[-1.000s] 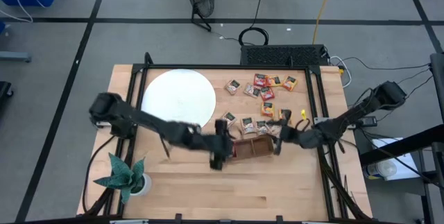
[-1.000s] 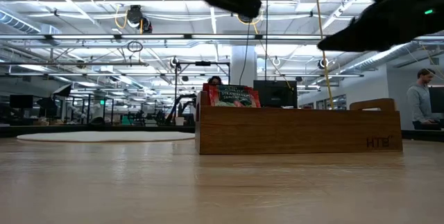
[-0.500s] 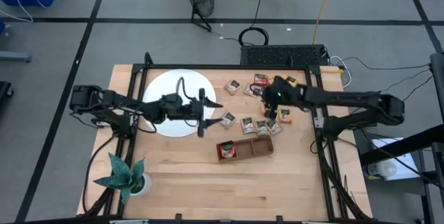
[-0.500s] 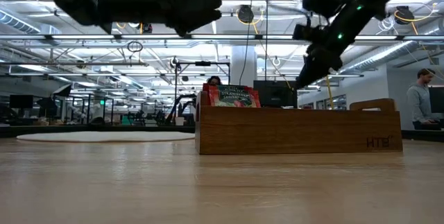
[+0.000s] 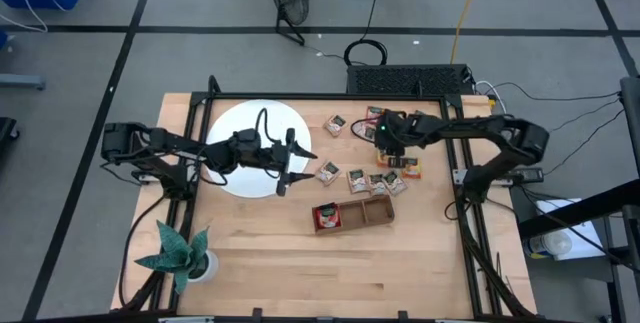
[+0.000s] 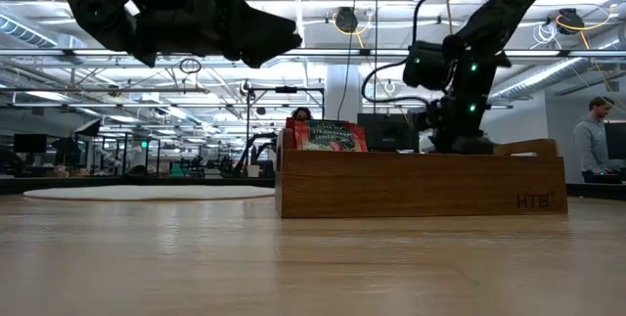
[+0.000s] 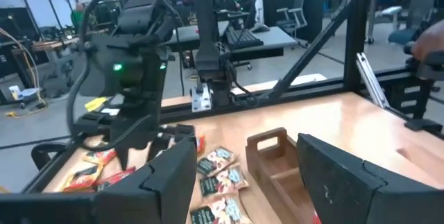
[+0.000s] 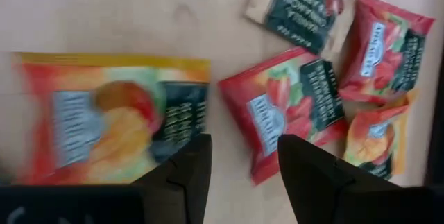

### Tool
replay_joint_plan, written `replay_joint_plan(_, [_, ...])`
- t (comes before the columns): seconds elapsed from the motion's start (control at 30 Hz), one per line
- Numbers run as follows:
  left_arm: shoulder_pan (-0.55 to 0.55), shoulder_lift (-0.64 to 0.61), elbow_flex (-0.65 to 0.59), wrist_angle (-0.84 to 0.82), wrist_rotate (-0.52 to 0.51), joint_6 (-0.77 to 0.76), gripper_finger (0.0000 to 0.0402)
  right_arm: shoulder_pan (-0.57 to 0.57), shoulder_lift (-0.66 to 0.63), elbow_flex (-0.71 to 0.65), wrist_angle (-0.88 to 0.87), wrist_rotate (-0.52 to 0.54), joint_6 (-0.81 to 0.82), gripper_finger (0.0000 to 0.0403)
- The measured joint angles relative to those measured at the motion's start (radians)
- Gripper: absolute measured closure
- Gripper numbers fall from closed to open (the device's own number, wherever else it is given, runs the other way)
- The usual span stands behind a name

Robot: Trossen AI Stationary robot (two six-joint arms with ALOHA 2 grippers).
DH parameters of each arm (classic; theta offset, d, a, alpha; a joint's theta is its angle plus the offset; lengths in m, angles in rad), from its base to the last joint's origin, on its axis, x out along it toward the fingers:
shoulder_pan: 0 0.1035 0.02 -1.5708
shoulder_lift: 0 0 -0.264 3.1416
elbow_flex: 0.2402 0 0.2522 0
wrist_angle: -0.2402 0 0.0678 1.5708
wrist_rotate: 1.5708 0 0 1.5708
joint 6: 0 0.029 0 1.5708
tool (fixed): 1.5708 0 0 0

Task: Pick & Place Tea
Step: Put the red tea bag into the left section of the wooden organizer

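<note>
Right tool: you had the right tool [image 5: 388, 149] low over the loose tea sachets [image 5: 385, 163] right of centre in the high view, its fingers [image 8: 316, 175] partly parted with nothing between them.
Nearest sachets: in the right wrist view an orange-yellow sachet [image 8: 114, 116] lay just to one side of the gap and a red sachet [image 8: 295, 109] just to the other, both flat on the table [image 5: 400, 263].
Key relation: neither sachet was centred between the fingers; the red one's long axis ran askew to them, so I judge you needed a small sideways shift and turn.
Left tool: your left tool [image 5: 285, 163] hung at the white disc [image 5: 235, 128], left of the pile, wide and empty, so it was farther from the pile.
Tray: the wooden tray [image 5: 368, 215], below the pile, already held one red sachet [image 5: 327, 218].
</note>
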Motion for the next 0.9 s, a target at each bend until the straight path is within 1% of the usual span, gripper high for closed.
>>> replay_joint_plan(0.07, [0.001, 0.0, 0.0, -0.005, -0.001, 0.002, 0.0156, -0.009, 0.017, 0.0, 0.022, 0.021, -0.025, 0.0252])
replay_joint_plan(0.3, [0.001, 0.0, 0.0, -0.018, -0.001, 0.023, 0.0156, -0.05, 0.076, 0.005, 0.05, 0.023, -0.056, 0.0253])
replay_joint_plan(0.4, [0.001, 0.0, 0.0, -0.023, -0.002, 0.024, 0.0156, -0.059, 0.098, 0.006, 0.053, 0.023, -0.054, 0.0262])
replay_joint_plan(0.5, [0.001, 0.0, 0.0, -0.028, -0.002, 0.023, 0.0156, -0.059, 0.103, 0.005, 0.048, 0.022, -0.041, 0.0292])
replay_joint_plan(0.57, [0.001, 0.0, 0.0, -0.032, -0.002, 0.02, 0.0156, -0.059, 0.103, 0.004, 0.047, 0.006, -0.02, 0.0323])
replay_joint_plan(0.67, [0.001, 0.0, 0.0, -0.034, -0.002, 0.016, 0.0156, -0.059, 0.1, 0.002, 0.045, -0.027, 0.018, 0.0382])
replay_joint_plan(0.7, [0.001, 0.0, 0.0, -0.034, -0.002, 0.016, 0.0156, -0.053, 0.1, 0.003, 0.046, -0.025, 0.024, 0.0391])
replay_joint_plan(0.8, [-0.001, 0.0, 0.0, -0.03, -0.002, -0.028, 0.0156, -0.023, 0.094, 0.002, 0.045, 0.025, 0.031, 0.0397])
replay_joint_plan(0.9, [-0.002, 0.0, 0.0, -0.03, -0.002, -0.083, 0.0156, 0.04, 0.066, -0.004, 0.031, 0.142, 0.029, 0.04])
